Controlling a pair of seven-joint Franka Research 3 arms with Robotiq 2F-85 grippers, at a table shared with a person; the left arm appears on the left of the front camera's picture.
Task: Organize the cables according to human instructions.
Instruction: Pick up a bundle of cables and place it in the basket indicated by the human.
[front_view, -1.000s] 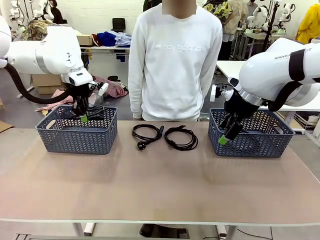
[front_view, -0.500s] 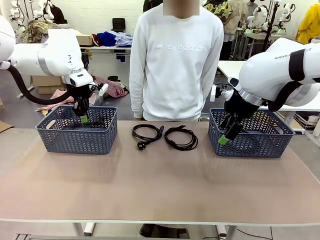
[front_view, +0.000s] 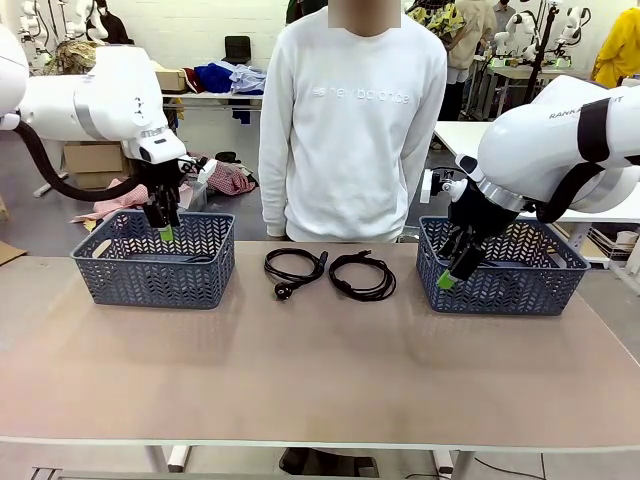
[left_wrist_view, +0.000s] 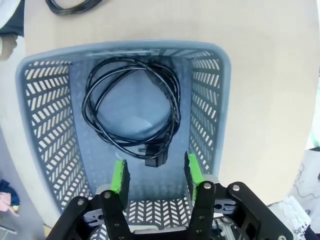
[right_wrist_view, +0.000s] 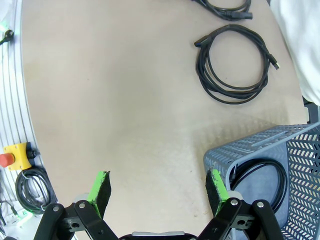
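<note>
Two black coiled cables lie on the table in front of the person, one (front_view: 293, 268) to the left and one (front_view: 362, 275) to the right. A third cable (left_wrist_view: 132, 107) rests flat on the floor of the left basket (left_wrist_view: 50, 115). My left gripper (left_wrist_view: 155, 175) hangs open just above it, over that basket (front_view: 150, 275), with nothing between its green pads. Another cable (right_wrist_view: 260, 182) lies inside the right basket (right_wrist_view: 235, 155). My right gripper (front_view: 447, 278) stands open at that basket's near left corner, and in the right wrist view its fingers (right_wrist_view: 157, 192) hold nothing.
The person stands at the far edge behind the two loose cables, hands out of sight. The right basket (front_view: 510, 270) sits at the table's right end. A yellow box with a red button (right_wrist_view: 12, 152) and a spare cord coil (right_wrist_view: 32, 192) lie past the table's edge.
My left gripper has opened, let go of the cable, which now lies in the left basket, and risen slightly. The right arm has not moved.
</note>
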